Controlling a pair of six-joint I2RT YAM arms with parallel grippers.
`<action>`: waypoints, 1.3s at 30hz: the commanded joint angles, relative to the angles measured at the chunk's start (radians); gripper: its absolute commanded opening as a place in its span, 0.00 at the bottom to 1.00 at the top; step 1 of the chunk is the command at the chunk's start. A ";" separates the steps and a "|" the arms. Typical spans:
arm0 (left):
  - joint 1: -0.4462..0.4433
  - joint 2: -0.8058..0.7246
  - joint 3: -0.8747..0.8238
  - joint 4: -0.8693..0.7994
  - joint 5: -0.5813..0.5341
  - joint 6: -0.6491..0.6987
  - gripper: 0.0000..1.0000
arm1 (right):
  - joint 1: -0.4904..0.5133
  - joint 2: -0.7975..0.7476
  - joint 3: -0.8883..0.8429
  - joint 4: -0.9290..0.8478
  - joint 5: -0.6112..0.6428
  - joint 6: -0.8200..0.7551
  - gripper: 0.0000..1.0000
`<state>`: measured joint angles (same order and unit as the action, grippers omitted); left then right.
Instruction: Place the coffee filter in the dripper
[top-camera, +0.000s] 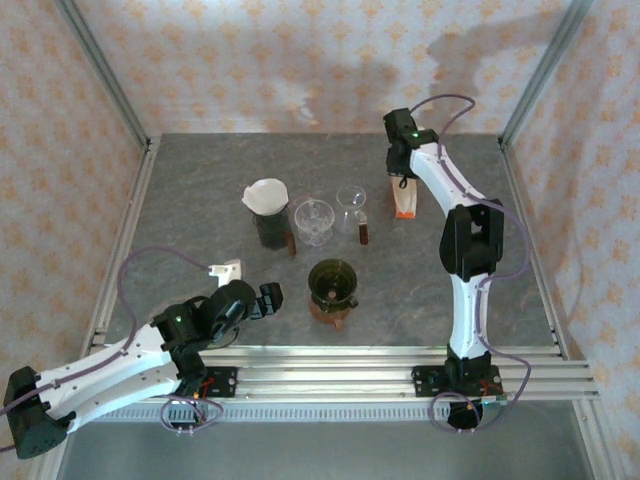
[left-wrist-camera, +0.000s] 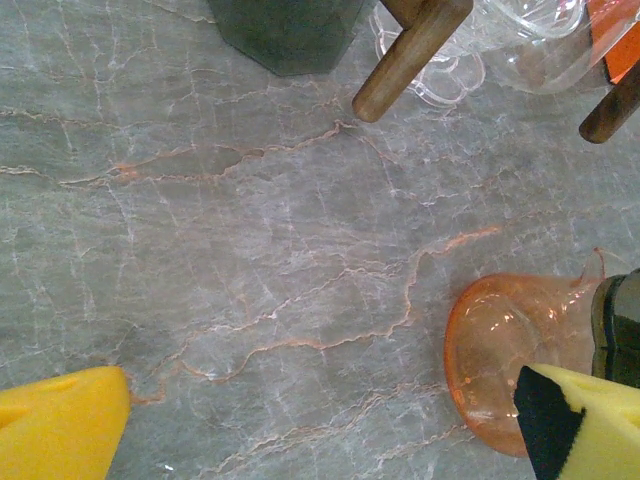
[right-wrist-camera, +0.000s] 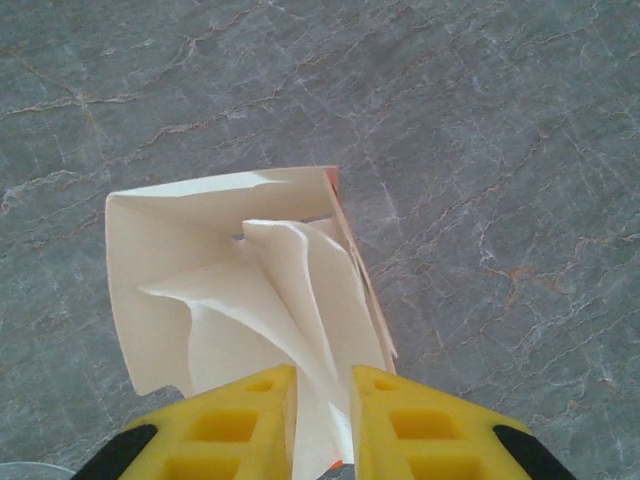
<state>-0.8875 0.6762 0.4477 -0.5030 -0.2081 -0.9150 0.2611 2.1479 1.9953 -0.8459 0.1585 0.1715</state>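
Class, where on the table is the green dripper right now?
In the top view, the green dripper sits near the table's front centre, just right of the left gripper and in front of the clear glass cup.

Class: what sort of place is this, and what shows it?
Probably a robot test cell, not a kitchen: two arms bolted to a table, framed wallpapered walls, a dripper set out.

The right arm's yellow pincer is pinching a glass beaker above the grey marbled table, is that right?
Not quite. The right pincer is reaching for a folded white paper coffee filter, not a glass beaker. The right wrist view shows the paper still loose in a box beneath its yellow fingers, above the grey marbled table.
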 joint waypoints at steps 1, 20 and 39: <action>0.012 0.003 -0.012 0.017 0.005 0.019 1.00 | -0.010 0.008 0.037 -0.016 0.029 0.009 0.21; 0.019 0.028 -0.020 0.038 0.018 0.014 1.00 | -0.023 0.054 0.066 -0.020 0.002 0.020 0.19; 0.025 0.030 -0.033 0.052 0.027 0.003 1.00 | -0.023 -0.035 0.025 0.013 -0.009 0.022 0.00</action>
<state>-0.8696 0.7029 0.4324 -0.4767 -0.1822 -0.9154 0.2428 2.1948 2.0304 -0.8452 0.1425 0.1856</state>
